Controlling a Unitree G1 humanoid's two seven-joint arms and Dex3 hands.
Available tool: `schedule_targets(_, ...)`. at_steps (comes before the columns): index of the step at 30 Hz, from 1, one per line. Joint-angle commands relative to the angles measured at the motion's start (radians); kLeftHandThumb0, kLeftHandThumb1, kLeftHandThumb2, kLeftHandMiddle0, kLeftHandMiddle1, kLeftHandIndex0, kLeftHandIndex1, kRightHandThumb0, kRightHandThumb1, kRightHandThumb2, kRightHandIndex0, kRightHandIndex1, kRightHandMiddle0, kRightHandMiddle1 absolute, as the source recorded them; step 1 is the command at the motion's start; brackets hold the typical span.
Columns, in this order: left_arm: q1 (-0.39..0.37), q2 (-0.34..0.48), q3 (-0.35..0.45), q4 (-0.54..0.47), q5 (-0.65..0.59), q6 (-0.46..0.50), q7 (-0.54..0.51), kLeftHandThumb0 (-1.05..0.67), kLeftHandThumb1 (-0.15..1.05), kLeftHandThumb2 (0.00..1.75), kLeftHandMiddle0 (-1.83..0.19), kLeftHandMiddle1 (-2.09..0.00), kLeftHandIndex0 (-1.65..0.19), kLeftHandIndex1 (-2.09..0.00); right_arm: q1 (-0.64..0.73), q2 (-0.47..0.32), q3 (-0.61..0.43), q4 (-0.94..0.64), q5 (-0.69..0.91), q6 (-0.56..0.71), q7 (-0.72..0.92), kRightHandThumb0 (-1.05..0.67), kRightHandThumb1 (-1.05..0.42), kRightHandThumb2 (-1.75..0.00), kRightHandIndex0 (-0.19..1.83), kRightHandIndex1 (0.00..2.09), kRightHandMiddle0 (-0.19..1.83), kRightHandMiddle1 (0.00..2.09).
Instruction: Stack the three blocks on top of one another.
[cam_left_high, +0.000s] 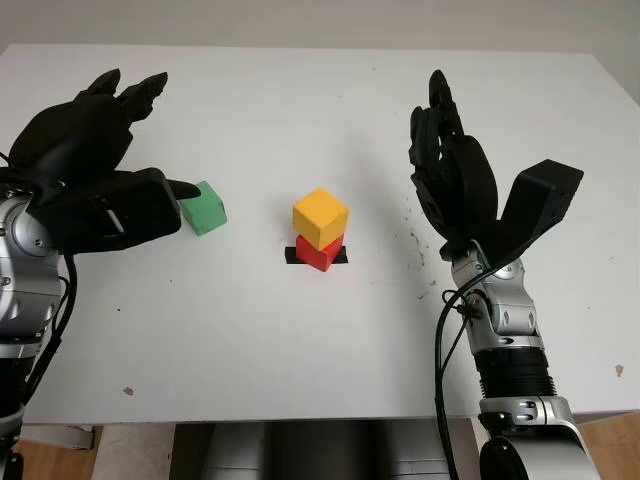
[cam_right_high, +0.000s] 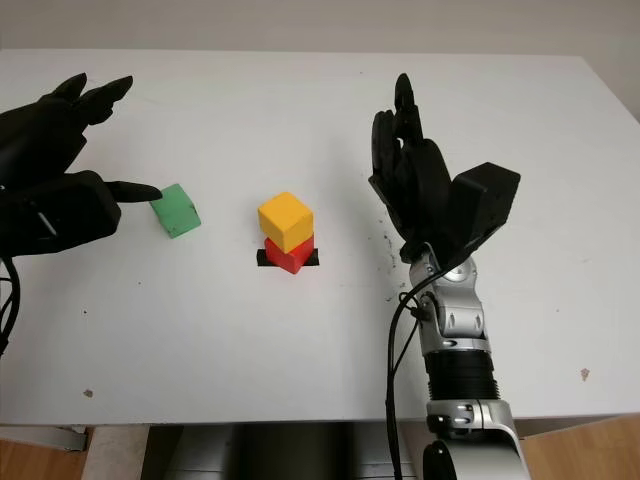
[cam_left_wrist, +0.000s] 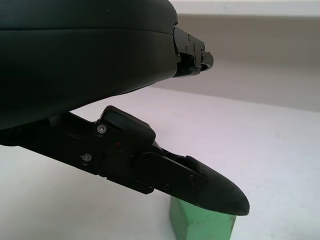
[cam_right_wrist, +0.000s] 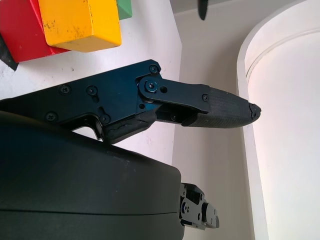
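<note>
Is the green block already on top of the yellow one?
No, the green block sits on the table beside the left hand, apart from the yellow block on the red block.

My worktop is a white table (cam_left_high: 300, 120), its surface reaching back to a pale wall. A small black patch of tape (cam_left_high: 291, 256) is stuck flat near its middle. Dark specks (cam_left_high: 413, 240) are scattered to the right of that patch, and a few brownish marks (cam_left_high: 127, 391) dot the near edge.
</note>
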Motion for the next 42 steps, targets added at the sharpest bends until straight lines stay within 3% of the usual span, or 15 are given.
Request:
schedule_targets(1, 0.004, -0.001, -0.020, 0.001, 0.015, 0.018, -0.004, -0.97, 1.02, 0.06, 0.14, -0.04, -0.06, -0.05, -0.016, -0.006, -0.004, 0.004, -0.001, -0.001, -0.003, -0.76, -1.05, -0.58, -0.19, 0.00, -0.19, 0.00)
schedule_targets(7, 0.021, -0.025, -0.088, 0.007, 0.048, 0.055, -0.025, -1.00, 1.04, 0.07, 0.14, -0.05, -0.10, -0.07, -0.015, -0.005, -0.006, 0.010, 0.002, -0.016, 0.004, -0.76, -1.05, -0.58, -0.19, 0.00, -0.19, 0.00)
schedule_targets(21, 0.047, -0.075, -0.157, 0.038, 0.068, 0.097, -0.016, -1.02, 1.05, 0.11, 0.09, -0.07, -0.14, -0.08, -0.006, -0.012, -0.006, 0.004, -0.008, -0.020, 0.002, -0.74, -1.05, -0.58, -0.19, 0.00, -0.19, 0.00)
schedule_targets(36, 0.026, -0.143, -0.215, 0.141, 0.238, 0.169, 0.164, -0.88, 1.05, 0.10, 0.04, -0.06, -0.19, -0.10, -0.005, -0.014, -0.014, 0.014, 0.000, -0.030, 0.019, -0.73, -1.05, -0.59, -0.19, 0.00, -0.19, 0.00)
schedule_targets(42, 0.016, -0.150, -0.219, 0.174, 0.252, 0.148, 0.207, -0.83, 1.05, 0.12, 0.00, -0.07, -0.28, -0.17, -0.002, -0.017, -0.015, 0.008, -0.003, -0.025, 0.021, -0.73, -1.05, -0.59, -0.19, 0.00, -0.19, 0.00)
